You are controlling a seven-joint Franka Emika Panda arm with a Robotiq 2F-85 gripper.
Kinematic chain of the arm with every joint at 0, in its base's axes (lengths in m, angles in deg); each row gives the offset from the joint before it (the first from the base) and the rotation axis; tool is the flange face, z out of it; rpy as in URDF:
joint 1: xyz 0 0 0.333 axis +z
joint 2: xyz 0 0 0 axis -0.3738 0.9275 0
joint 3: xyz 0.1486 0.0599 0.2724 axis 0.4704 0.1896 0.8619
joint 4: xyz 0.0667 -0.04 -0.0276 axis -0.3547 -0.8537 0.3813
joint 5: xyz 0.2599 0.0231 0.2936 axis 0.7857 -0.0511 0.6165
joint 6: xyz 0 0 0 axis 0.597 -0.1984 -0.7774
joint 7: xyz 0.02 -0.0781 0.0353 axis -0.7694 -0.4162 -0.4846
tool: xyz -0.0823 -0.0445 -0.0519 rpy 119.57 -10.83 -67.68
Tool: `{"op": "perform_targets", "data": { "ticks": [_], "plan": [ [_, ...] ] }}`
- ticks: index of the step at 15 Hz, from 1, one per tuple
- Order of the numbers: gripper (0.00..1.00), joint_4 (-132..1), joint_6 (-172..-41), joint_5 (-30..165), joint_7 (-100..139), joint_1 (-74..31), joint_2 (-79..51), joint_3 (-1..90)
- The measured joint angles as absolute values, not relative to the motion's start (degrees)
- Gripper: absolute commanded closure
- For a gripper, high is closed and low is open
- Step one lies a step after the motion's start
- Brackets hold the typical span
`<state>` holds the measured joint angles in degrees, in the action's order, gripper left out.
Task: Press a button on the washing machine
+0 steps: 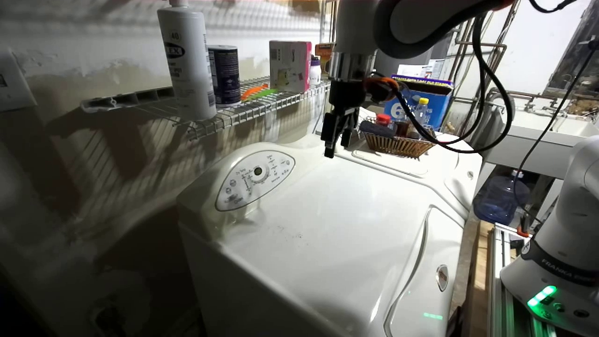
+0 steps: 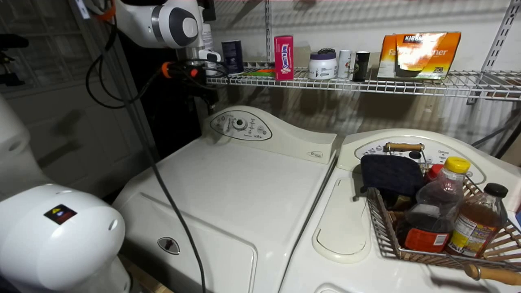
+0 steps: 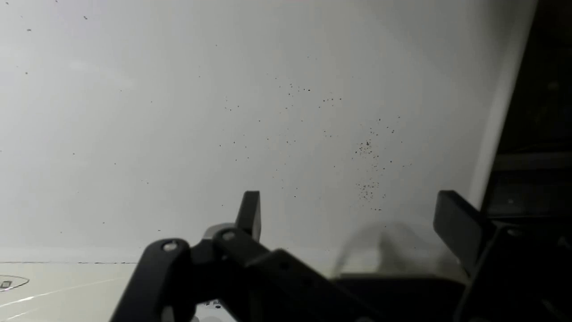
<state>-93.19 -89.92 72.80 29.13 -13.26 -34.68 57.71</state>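
Jaws spread wide above the large, glossy white, round-edged washing machine [image 1: 327,224]

The washing machine, its raised oval control panel [image 1: 255,182] bearing a round dial [image 1: 258,171], stands just beside a second glossy white machine [image 2: 342,224]. Along the wall above runs a white wire shelf [image 2: 407,87]. On the second machine sits a brown slatted basket [image 1: 398,146]. On the shelf, an orange cardboard box [image 2: 421,55] hides whatever it contains. The black jaws point downward, far apart, gripping nothing. The basket holds a clear plastic bottle with a yellow cap [image 2: 433,215], part full of dark liquid, and a clear bottle with a black cap [image 2: 476,221], holding amber liquid; a padded navy item [image 2: 390,173] lies over one edge. The shelf also carries a tall white plastic bottle [image 1: 187,65], a pink cardboard box [image 2: 283,57], a navy cylindrical can [image 1: 224,75], a white tub with a purple lid [image 2: 322,68] and, smallest, a slim white cylinder [image 2: 344,64] and a slim black cylinder [image 2: 361,66].
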Motion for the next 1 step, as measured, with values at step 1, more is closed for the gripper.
{"op": "perform_targets", "data": {
  "ticks": [1],
  "plan": [
    [0.00,-93.21,-89.95,72.80,29.13,-13.26,-34.67,57.71]
  ]
}}
